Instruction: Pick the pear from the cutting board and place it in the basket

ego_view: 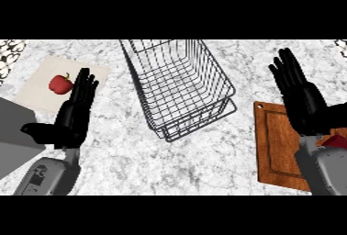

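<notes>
**Pear to basket: nothing picked up yet, by the looks of it**

The pear (pixel 338 139) can barely be made out. Only a small red patch is seen at the view's right edge, on the brown wooden cutting board (pixel 274 147) with the hole in its corner. It's mostly hidden behind the right forearm, so calling it the pear is a judgement and its shape can't be checked.

The black right hand (pixel 301 98) is held over the far end of that board with fingers straight and spread. Nothing is gripped by it.

The dark wire basket (pixel 183 87) is set mid-counter, well apart from the board, and nothing is seen inside it.

Over on the left, another red fruit with a green stem (pixel 61 84) is laid on a pale square mat (pixel 34 94), so some care is needed not to mix the two up. The black left hand (pixel 78 110) is shown just beside that fruit, flat and open with nothing held.

All of it is laid out on the white-grey marbled counter (pixel 203 165).

Progress is judged as basically zero. The grasp, the lift, the carry across to the basket and the release are all left to do.
</notes>
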